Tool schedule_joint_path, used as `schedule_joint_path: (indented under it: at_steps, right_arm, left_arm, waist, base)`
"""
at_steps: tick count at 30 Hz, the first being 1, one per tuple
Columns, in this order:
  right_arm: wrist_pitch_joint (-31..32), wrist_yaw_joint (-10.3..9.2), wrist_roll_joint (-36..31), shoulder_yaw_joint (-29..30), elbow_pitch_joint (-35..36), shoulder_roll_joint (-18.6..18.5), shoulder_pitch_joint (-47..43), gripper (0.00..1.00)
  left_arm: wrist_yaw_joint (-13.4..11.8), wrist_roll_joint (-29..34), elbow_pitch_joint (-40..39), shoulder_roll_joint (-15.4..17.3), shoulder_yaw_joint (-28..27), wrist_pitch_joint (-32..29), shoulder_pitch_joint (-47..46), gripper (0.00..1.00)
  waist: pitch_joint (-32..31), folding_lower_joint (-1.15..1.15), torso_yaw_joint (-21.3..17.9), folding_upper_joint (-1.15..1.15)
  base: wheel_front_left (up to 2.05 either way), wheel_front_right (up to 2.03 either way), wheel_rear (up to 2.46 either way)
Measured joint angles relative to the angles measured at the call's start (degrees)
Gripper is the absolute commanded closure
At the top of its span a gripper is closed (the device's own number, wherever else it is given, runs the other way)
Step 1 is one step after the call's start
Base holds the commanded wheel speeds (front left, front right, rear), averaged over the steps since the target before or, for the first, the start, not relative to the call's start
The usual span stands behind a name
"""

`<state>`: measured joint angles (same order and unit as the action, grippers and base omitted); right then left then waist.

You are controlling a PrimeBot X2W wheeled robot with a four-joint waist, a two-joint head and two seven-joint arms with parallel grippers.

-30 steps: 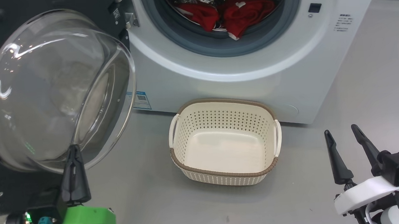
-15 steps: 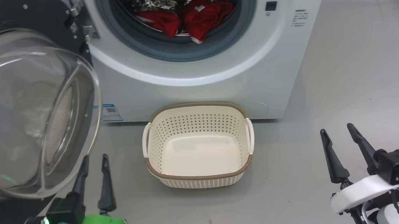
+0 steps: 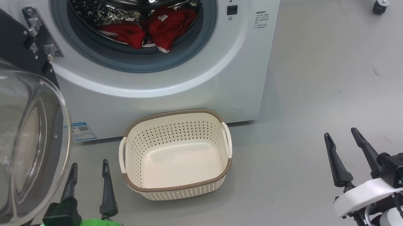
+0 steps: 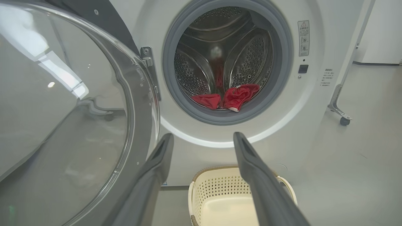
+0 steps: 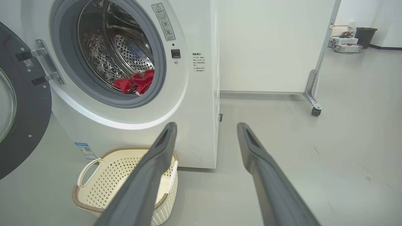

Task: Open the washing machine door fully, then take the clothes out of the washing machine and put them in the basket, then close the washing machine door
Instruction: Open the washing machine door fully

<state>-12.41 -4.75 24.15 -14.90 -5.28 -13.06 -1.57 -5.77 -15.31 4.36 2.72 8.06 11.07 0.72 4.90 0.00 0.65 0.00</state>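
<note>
Clothes (image 3: 151, 29), red, lie low in the washing machine (image 3: 171, 93), well up past both grippers. Its door (image 3: 13, 142) hangs wide open at left, just beside the L gripper (image 3: 89, 165). L & R gripper (image 3: 341, 133) both have fingers spread w/ nothing held; basket (image 3: 174, 133) sits on floor (image 3: 295, 120) between them, nearer the L one.

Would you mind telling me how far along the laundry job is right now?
Done: the door stands swung wide open. In hand: nothing; the left hand and right hand are both open and empty. Left: the clothes lie in the drum, the basket is empty, and the door must be closed afterwards.
</note>
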Motion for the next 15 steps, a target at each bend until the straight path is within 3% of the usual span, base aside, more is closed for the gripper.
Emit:
schedule_joint_path:
  at_steps: [15]
  right_arm:
    - [-0.26,-0.44,0.34,1.0,-0.18,0.0,-1.22,0.0]
  left_arm:
    - [-0.29,0.78,-0.13,-0.01,0.88,-1.48,1.08,0.0]
  waist:
    - [-1.63,0.0,-1.24,0.0]
  base:
    - [0.0,0.0,0.0]
